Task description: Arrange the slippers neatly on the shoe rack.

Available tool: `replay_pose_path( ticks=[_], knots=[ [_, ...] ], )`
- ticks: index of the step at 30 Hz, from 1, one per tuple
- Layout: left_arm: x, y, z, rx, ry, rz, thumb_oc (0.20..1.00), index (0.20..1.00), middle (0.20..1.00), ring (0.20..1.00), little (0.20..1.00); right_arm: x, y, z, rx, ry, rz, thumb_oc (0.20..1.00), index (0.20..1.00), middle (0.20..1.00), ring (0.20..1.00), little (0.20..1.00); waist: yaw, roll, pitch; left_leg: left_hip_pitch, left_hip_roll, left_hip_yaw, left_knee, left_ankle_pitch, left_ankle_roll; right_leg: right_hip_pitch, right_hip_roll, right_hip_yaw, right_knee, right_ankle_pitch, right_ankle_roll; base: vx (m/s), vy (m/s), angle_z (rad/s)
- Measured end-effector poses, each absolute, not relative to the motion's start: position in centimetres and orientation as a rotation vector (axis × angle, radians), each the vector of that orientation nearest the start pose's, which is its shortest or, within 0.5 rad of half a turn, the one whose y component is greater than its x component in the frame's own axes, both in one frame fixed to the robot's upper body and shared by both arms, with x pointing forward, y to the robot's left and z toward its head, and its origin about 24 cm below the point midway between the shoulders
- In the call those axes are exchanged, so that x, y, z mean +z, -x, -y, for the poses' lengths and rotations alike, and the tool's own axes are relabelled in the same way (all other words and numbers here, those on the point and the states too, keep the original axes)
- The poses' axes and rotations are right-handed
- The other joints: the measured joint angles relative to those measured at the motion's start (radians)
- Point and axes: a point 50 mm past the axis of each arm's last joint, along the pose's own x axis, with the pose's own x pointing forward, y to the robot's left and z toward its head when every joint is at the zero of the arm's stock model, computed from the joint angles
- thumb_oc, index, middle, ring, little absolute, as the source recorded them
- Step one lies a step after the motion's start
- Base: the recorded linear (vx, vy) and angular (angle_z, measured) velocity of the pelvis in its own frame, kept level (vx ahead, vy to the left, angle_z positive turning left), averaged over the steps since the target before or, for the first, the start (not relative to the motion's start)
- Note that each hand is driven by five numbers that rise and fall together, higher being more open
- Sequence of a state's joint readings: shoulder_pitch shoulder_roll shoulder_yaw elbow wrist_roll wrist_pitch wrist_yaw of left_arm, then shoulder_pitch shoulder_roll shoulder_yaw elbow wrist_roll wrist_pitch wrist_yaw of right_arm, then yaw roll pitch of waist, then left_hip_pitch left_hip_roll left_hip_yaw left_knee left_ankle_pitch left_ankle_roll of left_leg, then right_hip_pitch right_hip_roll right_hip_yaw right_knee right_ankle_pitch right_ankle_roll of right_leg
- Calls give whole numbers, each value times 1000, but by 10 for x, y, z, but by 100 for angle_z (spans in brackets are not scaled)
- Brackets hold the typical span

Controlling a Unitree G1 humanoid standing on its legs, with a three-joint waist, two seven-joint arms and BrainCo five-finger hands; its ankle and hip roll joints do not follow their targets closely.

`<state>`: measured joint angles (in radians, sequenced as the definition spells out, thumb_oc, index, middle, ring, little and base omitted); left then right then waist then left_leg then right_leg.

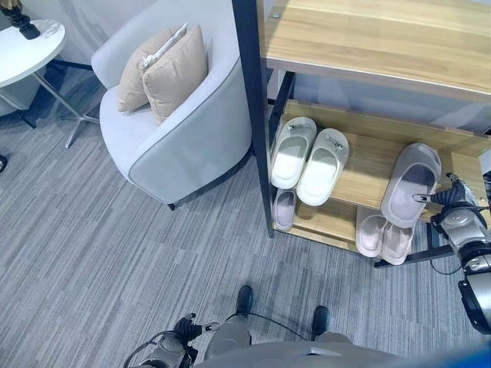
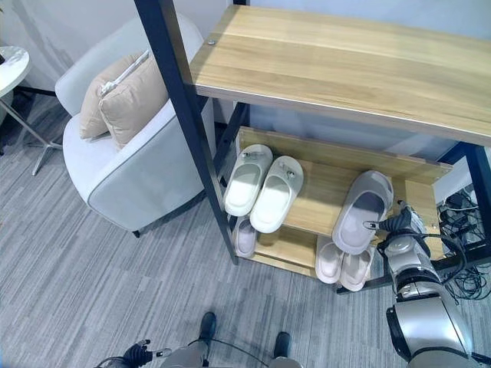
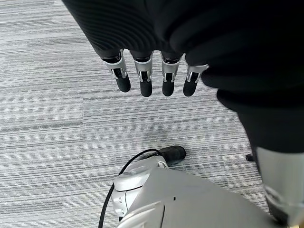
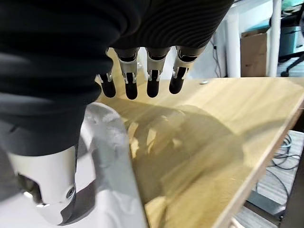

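Observation:
A wooden shoe rack (image 1: 360,165) with a black frame stands on the right. On the left of its middle shelf lies a white pair of slippers (image 1: 294,152) (image 1: 323,165). A grey slipper (image 1: 410,184) lies alone on the right of that shelf, toe pointing inward. My right hand (image 2: 400,230) is at its right side, fingers (image 4: 130,80) straight over the wood and the slipper's rim (image 4: 111,142) beside the thumb. The bottom shelf holds a single pale slipper (image 1: 284,208) and a pale pair (image 1: 370,231) (image 1: 397,242). My left hand (image 1: 173,341) hangs open low at the left over the carpet.
A grey armchair (image 1: 184,138) with two beige cushions (image 1: 173,73) stands just left of the rack's black post (image 1: 253,100). A round white side table (image 1: 27,46) is at the far left. Cables (image 2: 460,222) lie on the floor right of the rack. Grey carpet lies in front.

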<state>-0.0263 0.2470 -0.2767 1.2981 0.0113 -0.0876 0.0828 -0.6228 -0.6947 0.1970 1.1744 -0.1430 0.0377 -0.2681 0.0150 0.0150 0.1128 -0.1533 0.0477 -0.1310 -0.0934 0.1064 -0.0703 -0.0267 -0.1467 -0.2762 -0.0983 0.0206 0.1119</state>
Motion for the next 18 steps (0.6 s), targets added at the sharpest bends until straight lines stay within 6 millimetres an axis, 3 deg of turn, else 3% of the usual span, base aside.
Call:
replay_pose_path(
  ticks=[1, 2, 3, 4, 5, 11, 18],
  knots=[
    [-162, -91, -231, -31, -445, -1183, 1000, 1000, 1000, 1000, 1000, 51, -305, 365, -511, 904, -501, 1000, 1000, 1000, 1000, 1000, 1, 1, 0, 0, 0, -1, 0, 0, 0, 0, 0, -1, 0, 0, 0, 0, 0, 0],
    [-162, -91, -231, -31, -445, -1182, 1000, 1000, 1000, 1000, 1000, 52, -306, 364, -507, 908, -498, 727, 727, 727, 727, 727, 2, 1, 0, -1, -1, -2, 0, 0, 0, 0, 0, -1, 0, 0, 0, 11, 8, 4],
    [-162, -91, -231, -32, -446, -1181, 1000, 1000, 1000, 1000, 1000, 53, -307, 363, -505, 911, -495, 551, 551, 551, 551, 551, 3, 1, 0, -2, -2, -4, 0, 0, 0, 0, -1, -3, 0, 0, 0, 0, 2, 5],
    [-162, -91, -231, -32, -446, -1181, 1000, 1000, 1000, 1000, 1000, 54, -308, 363, -506, 910, -491, 517, 517, 517, 517, 517, 3, 1, 0, -3, -2, -5, 0, 0, 0, 0, -1, -5, 0, 0, 0, -1, 5, 4],
    [-162, -91, -231, -32, -446, -1181, 1000, 1000, 1000, 1000, 1000, 57, -310, 363, -516, 911, -480, 200, 200, 200, 200, 200, 2, 1, 0, -3, -3, -5, 0, 0, 0, 0, -2, -5, 0, 0, 1, 0, 0, 0],
    [-162, -93, -229, -54, -464, -1176, 1000, 1000, 1000, 1000, 1000, 67, -309, 372, -551, 933, -464, 200, 200, 200, 200, 200, 2, 0, 1, -4, -3, -9, 0, 1, 0, 2, -2, -9, 4, 0, 1, 0, 0, 0],
    [-161, -97, -229, -59, -470, -1167, 1000, 1000, 1000, 1000, 1000, 68, -310, 366, -510, 1024, -433, 200, 200, 200, 200, 200, 0, -3, 2, -3, -3, -13, 0, 4, 0, 4, -1, -11, 5, 0, 0, 0, 0, 0]
  ],
)
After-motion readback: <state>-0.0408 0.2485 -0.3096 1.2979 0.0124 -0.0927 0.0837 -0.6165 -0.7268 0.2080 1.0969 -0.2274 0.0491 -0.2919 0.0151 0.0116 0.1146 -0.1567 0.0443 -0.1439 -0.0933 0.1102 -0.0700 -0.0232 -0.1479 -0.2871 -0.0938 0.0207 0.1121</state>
